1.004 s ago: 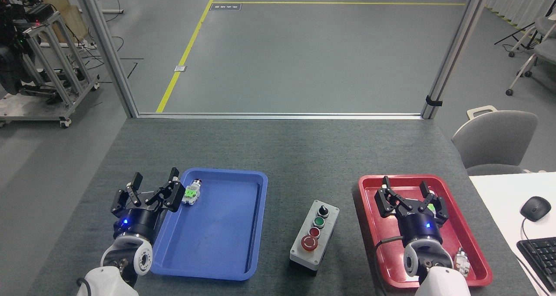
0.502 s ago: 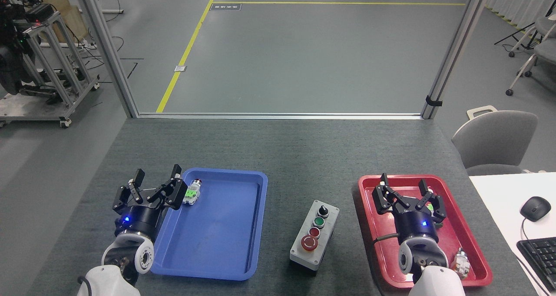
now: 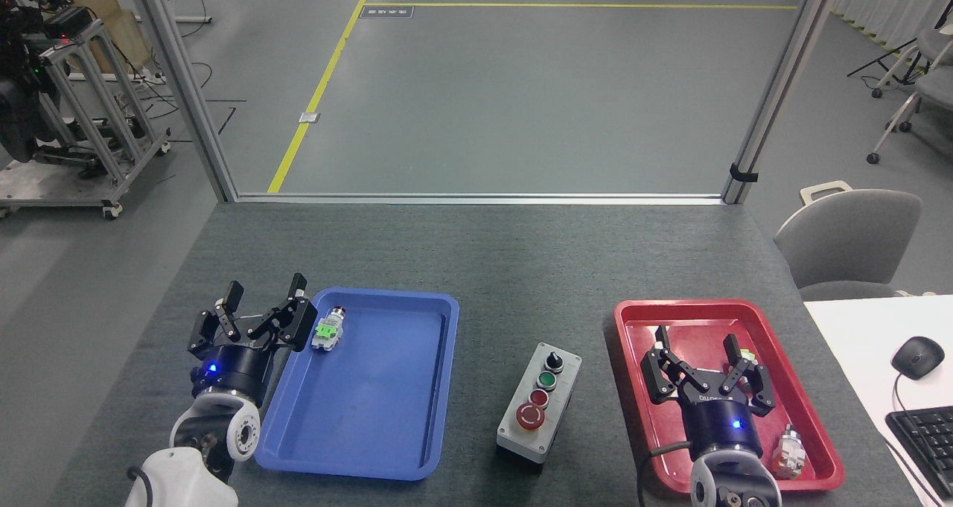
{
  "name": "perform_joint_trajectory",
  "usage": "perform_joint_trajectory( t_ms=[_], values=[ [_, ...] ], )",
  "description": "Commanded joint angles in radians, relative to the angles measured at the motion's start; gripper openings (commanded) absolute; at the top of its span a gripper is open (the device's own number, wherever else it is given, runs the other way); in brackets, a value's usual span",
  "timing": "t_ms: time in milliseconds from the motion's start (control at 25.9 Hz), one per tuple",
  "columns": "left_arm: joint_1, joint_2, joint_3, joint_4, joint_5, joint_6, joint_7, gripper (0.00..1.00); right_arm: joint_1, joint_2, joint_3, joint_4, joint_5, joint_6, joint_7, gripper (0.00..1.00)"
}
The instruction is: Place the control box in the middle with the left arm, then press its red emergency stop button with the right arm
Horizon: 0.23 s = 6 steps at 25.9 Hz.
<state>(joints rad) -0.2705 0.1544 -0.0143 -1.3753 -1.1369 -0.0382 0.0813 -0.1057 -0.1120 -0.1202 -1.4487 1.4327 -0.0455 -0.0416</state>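
Observation:
The control box (image 3: 537, 404) lies on the grey table between the two trays, light grey with a black base, apart from both grippers. Its face carries a black knob, a green button, a small red button and, nearest me, the red emergency stop button (image 3: 529, 415). My left gripper (image 3: 262, 302) stands open at the blue tray's left rim with nothing in it. Over the red tray my right gripper (image 3: 703, 349) is open and empty too, well to the right of the box.
The blue tray (image 3: 402, 447) holds a small white-and-green part (image 3: 326, 330) at its far left corner. The red tray (image 3: 633, 328) has small parts (image 3: 789, 447) near my right wrist. A white desk with mouse (image 3: 917, 356) and keyboard stands at right, a chair (image 3: 849, 239) behind it.
My right gripper has drawn back toward me over the red tray. My left gripper has hardly moved. The control box has not moved.

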Motion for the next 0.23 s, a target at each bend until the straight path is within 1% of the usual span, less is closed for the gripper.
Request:
perform_joint_trajectory(
  t_ms=[0,193],
  values=[
    [0.004,0.001,0.0,0.004,0.002,0.0,0.0,0.99,0.0,0.002,0.001,-0.002,0.0,0.006,0.0,1.0],
    [0.005,0.001,0.016,0.002,0.003,0.0,0.0,0.99,-0.009,0.002,0.02,-0.002,0.002,0.009,-0.001,1.0]
  ],
)
